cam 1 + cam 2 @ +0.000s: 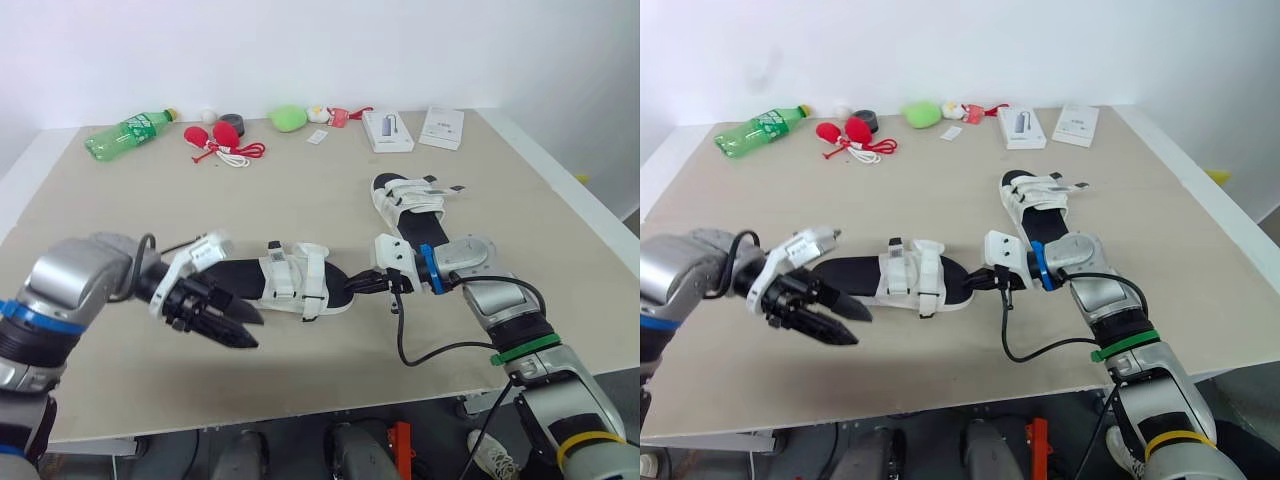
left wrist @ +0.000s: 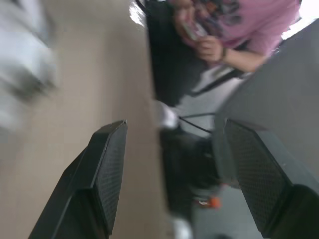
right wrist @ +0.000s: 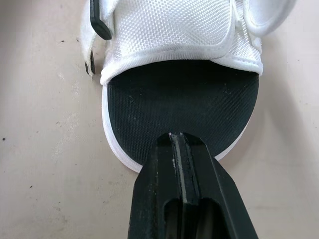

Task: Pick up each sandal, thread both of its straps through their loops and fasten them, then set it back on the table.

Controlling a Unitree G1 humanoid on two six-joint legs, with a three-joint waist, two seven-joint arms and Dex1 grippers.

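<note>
A white sandal with a black insole (image 1: 285,282) lies flat in the middle of the table, its two white straps across the middle. My left gripper (image 1: 256,331) hovers open by its heel end, on the near side, holding nothing; its fingers (image 2: 107,174) stand wide apart. My right gripper (image 3: 178,141) is shut, fingertips resting together on the toe of the black insole (image 3: 179,102). A second white sandal (image 1: 408,200) lies further back on the right, straps loose.
Along the far edge lie a green bottle (image 1: 128,132), red bulb-shaped objects with a cord (image 1: 218,138), a green lump (image 1: 288,117) and two white boxes (image 1: 388,130). The table's front edge (image 1: 300,415) is close. A person in a pink shirt (image 2: 239,25) sits on the near side of the table.
</note>
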